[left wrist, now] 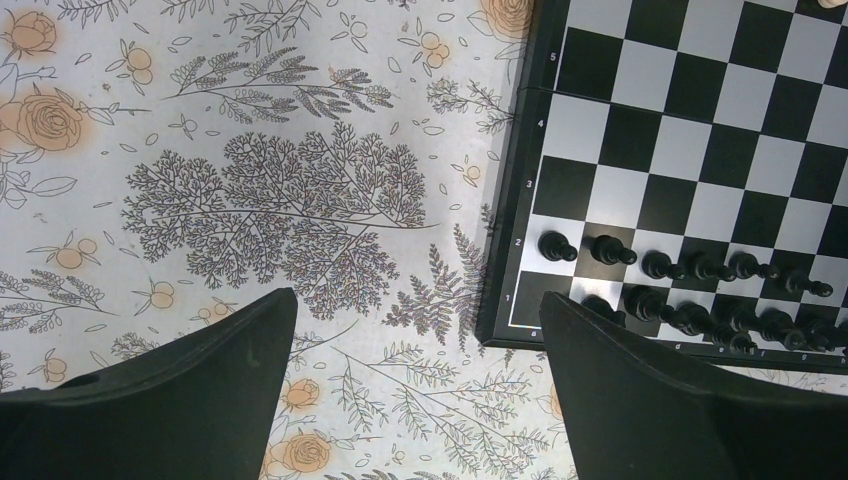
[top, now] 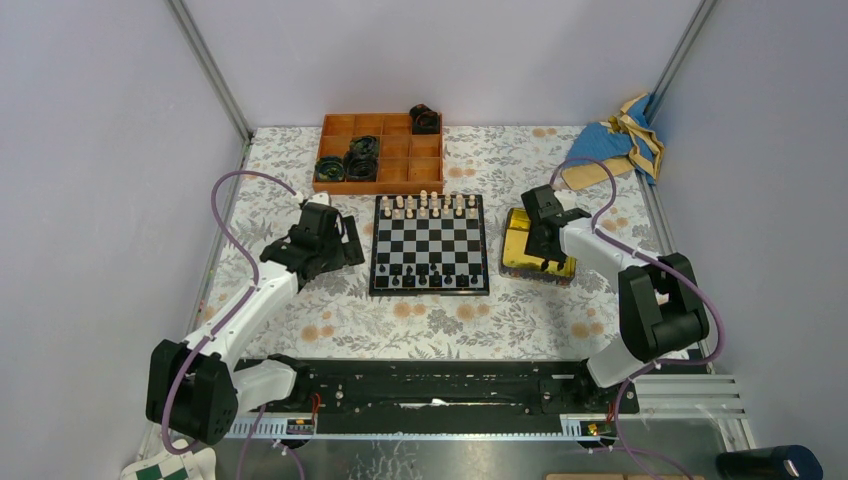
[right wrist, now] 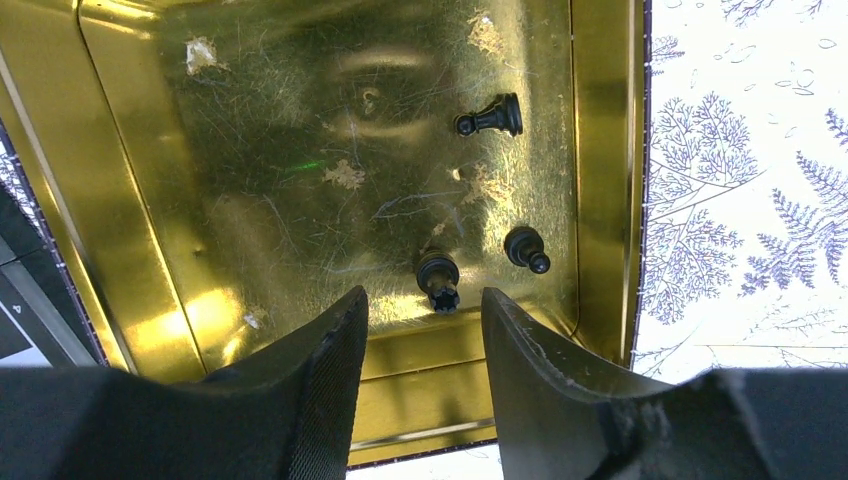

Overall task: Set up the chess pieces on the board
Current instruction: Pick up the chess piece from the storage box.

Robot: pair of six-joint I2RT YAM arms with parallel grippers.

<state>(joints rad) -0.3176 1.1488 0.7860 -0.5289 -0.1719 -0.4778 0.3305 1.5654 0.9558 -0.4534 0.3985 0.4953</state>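
Note:
The board (top: 430,245) lies mid-table, with cream chessmen along its far rows and black chess pieces (left wrist: 690,268) in its near two rows. Three more black chess pieces lie in a gold tin (right wrist: 120,200) to the board's right: one with a crown top (right wrist: 438,278), a pawn (right wrist: 525,247) and another pawn (right wrist: 490,119). My right gripper (right wrist: 424,305) hangs open inside the tin (top: 512,252), its fingertips on either side of the crown-topped piece, not touching it. My left gripper (left wrist: 420,310) stands wide open over the floral cloth just off the board's near left corner (left wrist: 505,330), holding nothing.
An orange compartment tray (top: 340,127) with black coiled rings (top: 361,150) stands behind the board. A blue and tan cloth (top: 620,140) lies at the back right. Metal frame posts flank the table. A green-and-white checkered sheet (top: 170,468) shows at the bottom left.

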